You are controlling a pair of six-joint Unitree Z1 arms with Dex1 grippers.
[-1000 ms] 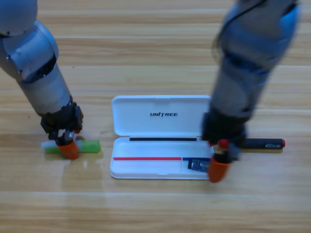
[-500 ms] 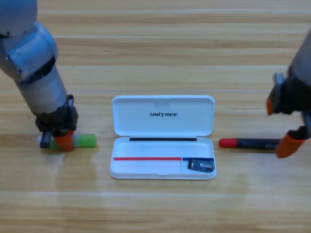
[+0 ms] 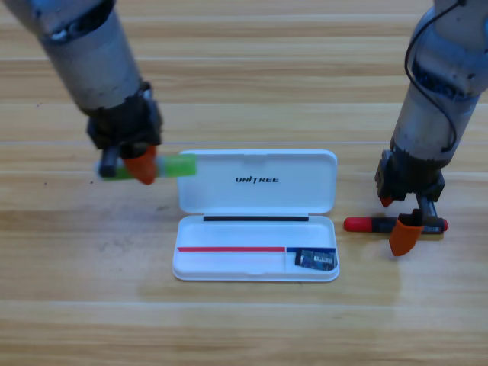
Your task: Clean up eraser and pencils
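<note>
Wooden table fills the view from above. Nearest the viewer, an open white case lies flat, and the small dark eraser already sits in the right end of its lower tray. Just right of the case, the black pencil with a red end lies on the table. The right gripper points down over it, an orange jaw on each side, spread rather than pinching. To do this well, it should close squarely across the shaft before lifting. Farther back on the left, the left gripper pinches the green pencil, held level in the air, its tip over the lid's left edge. It should carry the pencil lengthwise above the tray and lower it before letting go.
</note>
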